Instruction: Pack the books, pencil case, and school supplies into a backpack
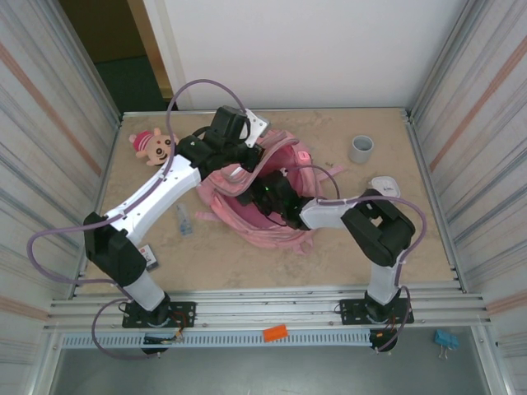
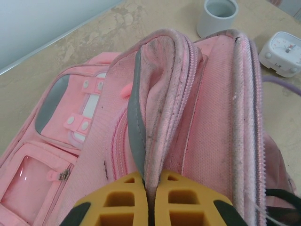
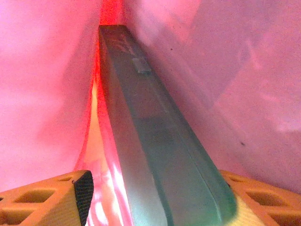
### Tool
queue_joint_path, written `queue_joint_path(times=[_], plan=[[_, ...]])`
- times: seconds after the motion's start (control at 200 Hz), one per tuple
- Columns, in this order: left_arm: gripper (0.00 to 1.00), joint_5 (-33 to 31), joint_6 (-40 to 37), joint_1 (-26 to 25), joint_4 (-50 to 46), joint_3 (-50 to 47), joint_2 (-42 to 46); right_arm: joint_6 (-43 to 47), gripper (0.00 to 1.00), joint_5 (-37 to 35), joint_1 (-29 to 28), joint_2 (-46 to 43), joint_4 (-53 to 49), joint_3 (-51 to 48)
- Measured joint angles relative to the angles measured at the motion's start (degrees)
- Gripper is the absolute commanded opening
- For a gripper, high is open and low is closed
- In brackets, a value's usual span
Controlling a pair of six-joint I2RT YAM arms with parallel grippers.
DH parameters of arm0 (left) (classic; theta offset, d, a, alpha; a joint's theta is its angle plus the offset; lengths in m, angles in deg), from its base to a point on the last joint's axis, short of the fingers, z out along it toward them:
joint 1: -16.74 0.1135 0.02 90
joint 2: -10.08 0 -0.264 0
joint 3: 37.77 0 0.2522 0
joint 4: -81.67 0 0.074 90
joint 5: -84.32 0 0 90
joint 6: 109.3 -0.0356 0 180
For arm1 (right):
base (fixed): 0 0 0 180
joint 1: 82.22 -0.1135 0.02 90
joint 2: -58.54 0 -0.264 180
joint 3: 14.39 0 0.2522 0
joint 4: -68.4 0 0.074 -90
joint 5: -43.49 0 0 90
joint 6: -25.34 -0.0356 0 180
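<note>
My left gripper point(image 2: 153, 200) clamped tight on backpack point(image 2: 211, 117) rim. Right gripper point(image 3: 160, 202) inside, fingers point(image 3: 51, 197) spread around pencil case point(image 3: 141, 117), gap one side.

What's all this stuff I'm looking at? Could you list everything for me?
backpack: one, pink, middle of the table, top open
pencil case: one, dark green, inside the backpack
plush doll: one, pink-capped, far left corner
cup: one, grey, far right
clock: one, white, right of the backpack
stick-like piece: one, grey-blue, left of the backpack
card-size piece: one, black and white, near left edge
clip: one, blue, off the table, near right
left pincer: one, yellow fingers, shut on the backpack's rim
right pincer: one, yellow fingers, open, straddling the pencil case
</note>
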Motion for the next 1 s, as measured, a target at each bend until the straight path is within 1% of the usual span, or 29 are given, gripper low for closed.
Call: queue_joint_path(times=[0.321,0.456,0.516,0.631,0.792,0.897,1.002], plan=[[0.00,-0.13,0.00,1.92,0.98,-1.46,1.27,9.38,0.72,-5.55,0.07,-14.95,-16.85,-0.52],[0.00,-0.04,0.02,1.92,1.75,-2.58,1.90,16.28,0.74,-6.99,1.46,-22.82,-27.96,0.04],[0.00,0.11,0.04,1.92,1.77,-2.86,2.05,20.28,0.75,-6.58,3.74,-25.49,-34.51,1.75],[0.00,0.33,0.07,1.92,1.81,-2.97,2.21,28.55,0.77,-5.51,11.39,-28.94,-46.45,5.95],[0.00,0.48,0.09,1.92,1.81,-2.99,2.27,40.70,0.79,-5.09,27.04,-31.36,-61.20,9.97],[0.00,0.52,0.17,1.92,1.99,-3.10,2.27,48.46,0.82,-3.52,37.66,-30.49,-67.71,10.86],[0.00,0.83,0.33,1.92,2.43,-3.39,2.27,53.83,0.86,-0.63,47.82,-26.27,-71.25,11.50]])
